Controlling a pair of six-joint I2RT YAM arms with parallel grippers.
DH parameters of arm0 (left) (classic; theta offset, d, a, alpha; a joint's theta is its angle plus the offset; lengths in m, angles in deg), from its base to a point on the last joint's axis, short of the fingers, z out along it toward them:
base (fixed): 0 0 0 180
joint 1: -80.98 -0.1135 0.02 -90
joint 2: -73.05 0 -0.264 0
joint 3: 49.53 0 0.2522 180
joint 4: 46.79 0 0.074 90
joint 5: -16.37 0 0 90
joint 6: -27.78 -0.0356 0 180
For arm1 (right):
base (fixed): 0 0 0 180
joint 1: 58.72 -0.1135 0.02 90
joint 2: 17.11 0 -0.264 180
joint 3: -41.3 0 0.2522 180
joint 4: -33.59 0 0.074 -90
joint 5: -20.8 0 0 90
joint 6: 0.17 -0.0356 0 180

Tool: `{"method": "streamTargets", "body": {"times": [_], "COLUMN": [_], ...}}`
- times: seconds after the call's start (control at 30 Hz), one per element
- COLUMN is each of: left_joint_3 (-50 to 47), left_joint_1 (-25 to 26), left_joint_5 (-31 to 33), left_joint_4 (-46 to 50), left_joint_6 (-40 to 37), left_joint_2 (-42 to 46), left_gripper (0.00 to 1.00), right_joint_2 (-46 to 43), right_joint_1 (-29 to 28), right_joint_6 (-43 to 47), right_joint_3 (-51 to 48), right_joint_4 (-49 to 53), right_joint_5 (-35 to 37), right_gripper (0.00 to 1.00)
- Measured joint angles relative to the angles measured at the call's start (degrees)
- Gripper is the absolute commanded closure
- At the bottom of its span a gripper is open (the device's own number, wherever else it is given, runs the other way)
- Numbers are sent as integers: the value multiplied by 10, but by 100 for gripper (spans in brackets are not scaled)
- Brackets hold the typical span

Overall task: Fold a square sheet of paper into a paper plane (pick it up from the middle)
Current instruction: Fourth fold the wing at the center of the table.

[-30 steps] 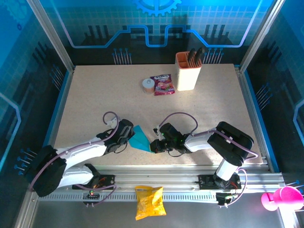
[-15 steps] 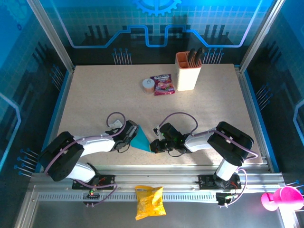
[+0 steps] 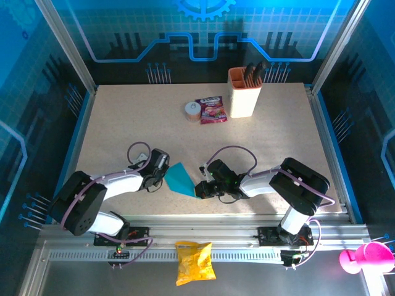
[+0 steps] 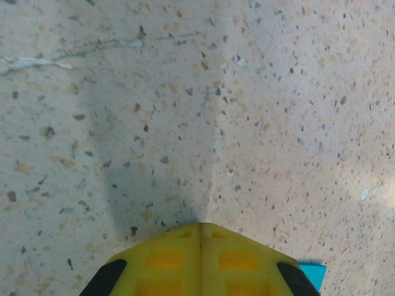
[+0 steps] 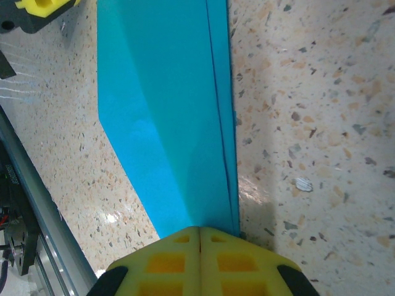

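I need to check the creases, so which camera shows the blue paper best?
Right wrist: the blue paper lies close up, its crease and layered edges sharp. In top external the paper is small and distant. Left wrist catches one corner.

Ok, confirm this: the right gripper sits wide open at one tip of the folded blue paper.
Not open. The right wrist view shows the right gripper shut, closed tight along a seam. It does sit at one tip of the folded blue paper.
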Motion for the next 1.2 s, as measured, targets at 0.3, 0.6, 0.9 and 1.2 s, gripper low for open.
{"method": "streamTargets", "body": {"times": [0.3, 0.6, 0.9, 1.2], "left_joint_3": [22, 50, 48, 47], "left_joint_1": [50, 145, 158, 160], "left_joint_5": [41, -5, -30, -24], "left_joint_4": [70, -3, -48, -57], "left_joint_6": [-78, -123, -95, -49], "left_joint_2": [97, 21, -68, -75], "left_gripper": [100, 99, 100, 100], "right_joint_2": [1, 1, -6, -50], "right_joint_1": [0, 2, -2, -34], "right_joint_6": [0, 0, 15, 56], "right_joint_3": [0, 0, -11, -53], "right_joint_4": [-2, -2, -17, -38], "right_joint_5": [-2, -6, -1, 44], "right_gripper": [100, 100, 100, 100]}}
